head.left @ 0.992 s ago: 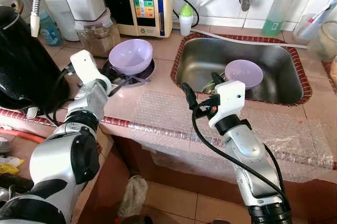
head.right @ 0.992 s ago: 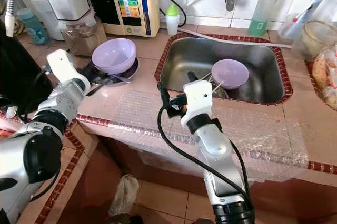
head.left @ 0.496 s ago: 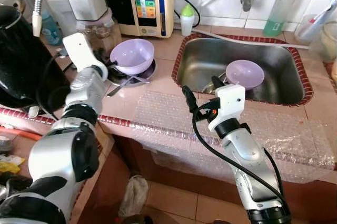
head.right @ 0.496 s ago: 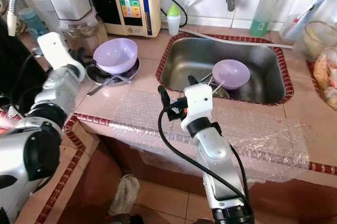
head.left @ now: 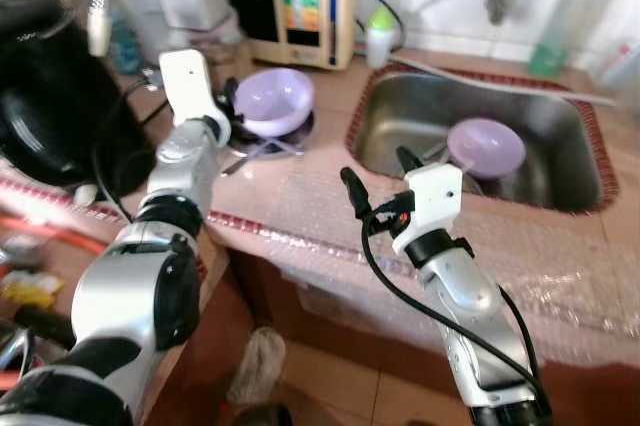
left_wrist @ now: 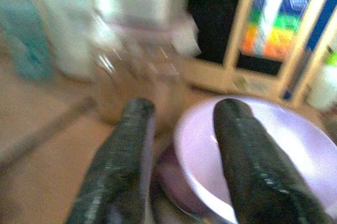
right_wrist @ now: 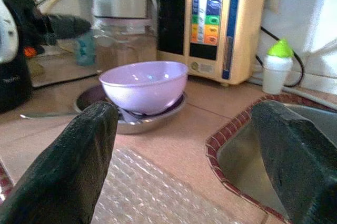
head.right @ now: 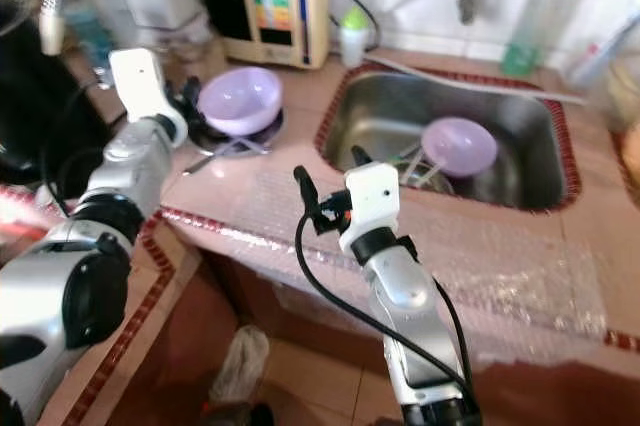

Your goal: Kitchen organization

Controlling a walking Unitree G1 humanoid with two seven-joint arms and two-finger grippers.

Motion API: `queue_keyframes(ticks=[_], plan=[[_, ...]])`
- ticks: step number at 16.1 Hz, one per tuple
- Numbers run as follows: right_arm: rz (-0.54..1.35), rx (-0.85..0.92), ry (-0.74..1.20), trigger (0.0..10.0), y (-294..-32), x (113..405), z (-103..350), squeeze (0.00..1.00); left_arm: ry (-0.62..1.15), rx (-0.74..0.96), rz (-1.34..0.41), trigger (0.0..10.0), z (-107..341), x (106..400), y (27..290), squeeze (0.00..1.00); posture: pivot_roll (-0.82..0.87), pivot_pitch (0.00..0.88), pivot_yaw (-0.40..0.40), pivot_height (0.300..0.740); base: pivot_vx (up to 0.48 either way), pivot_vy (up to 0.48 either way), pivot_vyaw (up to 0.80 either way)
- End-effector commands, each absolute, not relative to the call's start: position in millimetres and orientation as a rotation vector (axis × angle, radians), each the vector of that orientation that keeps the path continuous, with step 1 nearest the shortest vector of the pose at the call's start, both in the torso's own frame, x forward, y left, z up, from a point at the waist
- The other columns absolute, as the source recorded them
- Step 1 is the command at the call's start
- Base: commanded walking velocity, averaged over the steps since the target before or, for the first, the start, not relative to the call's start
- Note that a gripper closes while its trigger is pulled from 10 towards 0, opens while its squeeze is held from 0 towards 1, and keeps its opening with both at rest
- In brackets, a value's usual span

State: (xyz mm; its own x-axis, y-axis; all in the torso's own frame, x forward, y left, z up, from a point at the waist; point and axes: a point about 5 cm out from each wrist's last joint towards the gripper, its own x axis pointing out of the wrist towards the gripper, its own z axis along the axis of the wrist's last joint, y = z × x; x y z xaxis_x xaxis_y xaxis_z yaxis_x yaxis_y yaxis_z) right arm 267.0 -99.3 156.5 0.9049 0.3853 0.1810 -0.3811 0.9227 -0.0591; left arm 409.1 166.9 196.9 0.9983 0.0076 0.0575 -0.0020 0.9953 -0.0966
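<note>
A lilac bowl sits on a metal plate on the tiled counter, left of the sink. A second lilac bowl lies in the steel sink among some utensils. My left gripper is open at the counter bowl, both fingers outside its left rim. My right gripper hovers wide open above the bubble wrap at the counter's front edge, facing the counter bowl from a distance, with nothing held.
A black kettle stands at far left. A glass jar, a water ioniser and a small green-capped bottle line the back wall. A spoon lies by the plate. A soap bottle stands behind the sink.
My left gripper has swung up and in toward the counter bowl, and its fingers are now just left of the rim. The head camera has shifted and blurred. The right arm has hardly moved.
</note>
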Motion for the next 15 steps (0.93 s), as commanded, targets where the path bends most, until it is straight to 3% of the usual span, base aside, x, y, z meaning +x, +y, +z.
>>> queue_keyframes(ticks=[1, 6, 11, 15], plan=[[0.401, -0.017, -0.213, 10.0, -100, 265, 160, 0.0, -0.145, -0.039, 0.005, 10.0, 210, 407, 170, 1.0, -0.08, 0.0, 0.089, 0.74, 0.0, 0.0, 0.0], [0.342, -0.069, -0.214, 10.0, -115, 271, 157, 0.0, -0.342, 0.091, -0.076, 10.0, 216, 364, 164, 1.0, -0.04, 0.0, 0.068, 0.74, 0.0, 0.0, 0.0], [0.158, -0.118, -0.208, 10.0, -148, 277, 151, 0.0, -0.279, 0.072, -0.145, 10.0, 171, 287, 151, 1.0, 0.0, 0.0, 0.046, 0.74, 0.0, 0.0, 0.0], [0.176, -0.123, -0.22, 10.0, -142, 283, 152, 0.0, -0.268, 0.075, -0.137, 10.0, 176, 278, 147, 1.0, 0.01, 0.0, 0.035, 0.74, 0.0, 0.0, 0.0]])
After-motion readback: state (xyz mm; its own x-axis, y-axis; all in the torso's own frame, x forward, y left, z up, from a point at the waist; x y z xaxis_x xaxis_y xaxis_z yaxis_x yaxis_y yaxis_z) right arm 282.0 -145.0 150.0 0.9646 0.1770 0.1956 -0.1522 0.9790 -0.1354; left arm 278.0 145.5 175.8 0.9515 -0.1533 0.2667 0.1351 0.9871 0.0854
